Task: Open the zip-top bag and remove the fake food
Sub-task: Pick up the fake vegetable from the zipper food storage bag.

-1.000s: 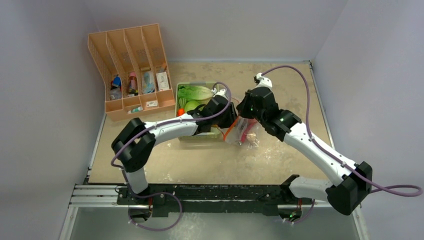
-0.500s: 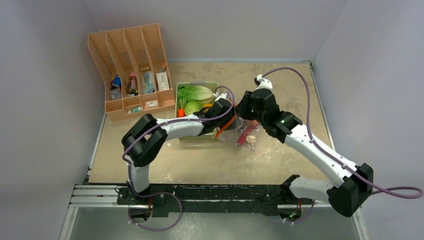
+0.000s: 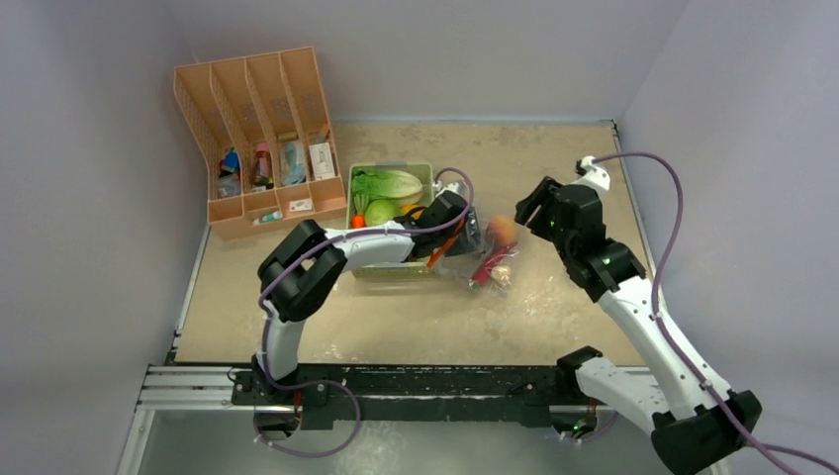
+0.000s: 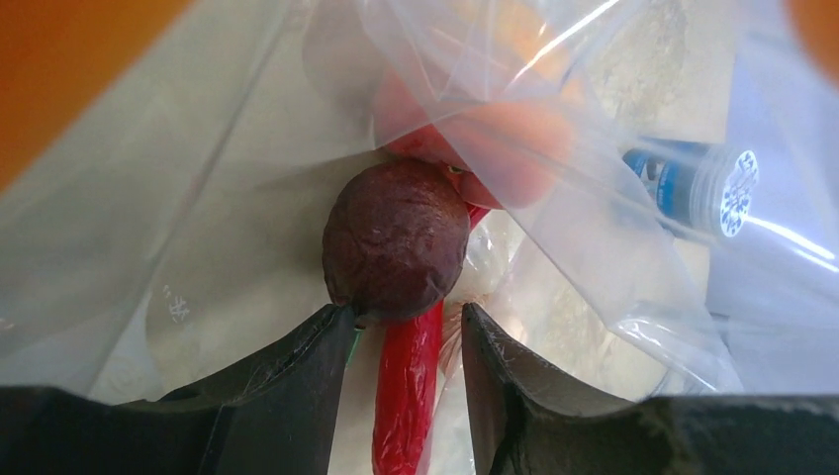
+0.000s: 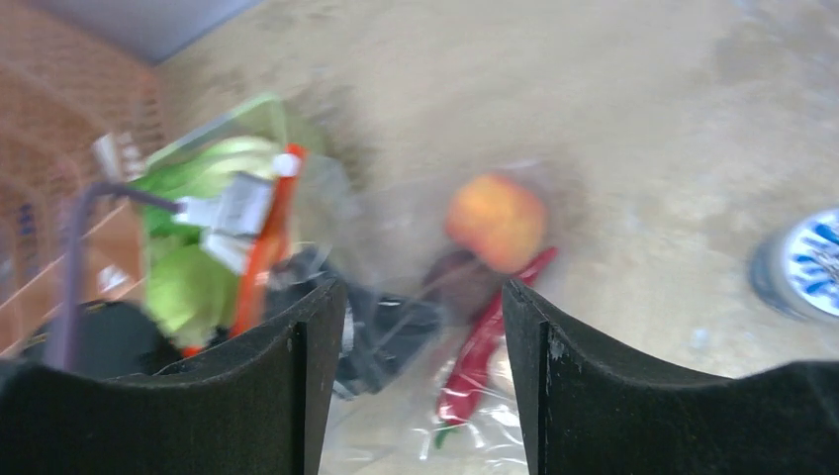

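Note:
The zip-top bag [image 3: 477, 259] lies crumpled on the table beside the tray, its orange zip strip [image 3: 446, 244] raised. My left gripper [image 3: 462, 235] reaches in through the mouth. In the left wrist view it [image 4: 406, 309] is open, a red chili [image 4: 404, 396] lying between its fingers and a dark maroon round piece [image 4: 396, 237] at their tips. An orange-pink peach [image 3: 502, 230] sits at the bag's far edge; whether it is inside I cannot tell. My right gripper [image 3: 535, 204] hangs open to the right of the bag, holding nothing. Its blurred wrist view [image 5: 423, 287] looks down on peach [image 5: 495, 220] and chili [image 5: 485, 341].
A pale-green tray [image 3: 392, 165] with leafy lettuce [image 3: 388, 183] and other produce stands left of the bag. An orange file organizer [image 3: 262, 129] fills the back left corner. A blue-and-white round thing [image 5: 806, 262] lies on the table right of the bag.
My right gripper has opened, let go of the bag and drawn back to the right. The left gripper has pushed further into the bag. The peach now shows at the bag's edge.

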You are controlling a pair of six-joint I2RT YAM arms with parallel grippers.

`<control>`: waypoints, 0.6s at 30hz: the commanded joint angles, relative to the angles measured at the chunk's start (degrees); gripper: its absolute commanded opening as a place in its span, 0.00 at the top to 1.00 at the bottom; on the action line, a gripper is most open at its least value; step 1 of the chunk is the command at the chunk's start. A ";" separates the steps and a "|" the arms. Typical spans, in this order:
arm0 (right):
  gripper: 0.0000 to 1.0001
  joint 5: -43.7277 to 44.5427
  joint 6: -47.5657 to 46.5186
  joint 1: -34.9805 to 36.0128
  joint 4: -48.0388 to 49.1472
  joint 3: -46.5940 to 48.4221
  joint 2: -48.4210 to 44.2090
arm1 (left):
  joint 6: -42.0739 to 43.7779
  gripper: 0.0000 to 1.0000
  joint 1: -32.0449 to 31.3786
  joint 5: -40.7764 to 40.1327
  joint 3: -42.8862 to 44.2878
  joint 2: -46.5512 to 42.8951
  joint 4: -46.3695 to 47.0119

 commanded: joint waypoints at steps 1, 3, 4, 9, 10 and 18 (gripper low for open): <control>0.37 -2.99 1.13 -7.89 -1.13 -6.42 1.36 | 3.93 0.55 -0.99 0.60 7.43 2.87 -3.92; 0.38 -8.94 1.53 -10.76 0.79 -9.48 2.56 | 4.33 0.54 -1.10 -1.25 7.72 2.73 -4.74; 0.39 -11.90 1.89 -11.73 2.09 -11.00 3.20 | 4.66 0.53 -1.17 -1.80 7.95 2.92 -5.21; 0.47 -22.31 3.20 -13.88 9.81 -17.67 7.20 | 4.78 0.51 -1.17 -1.80 9.03 4.08 -6.41; 0.48 -23.02 2.88 -14.02 11.25 -18.41 8.18 | 5.03 0.50 -1.17 0.22 8.97 4.21 -4.74; 0.54 -20.84 -2.85 -15.86 16.36 -16.00 16.34 | 6.47 0.50 -1.17 1.06 13.95 6.59 -7.26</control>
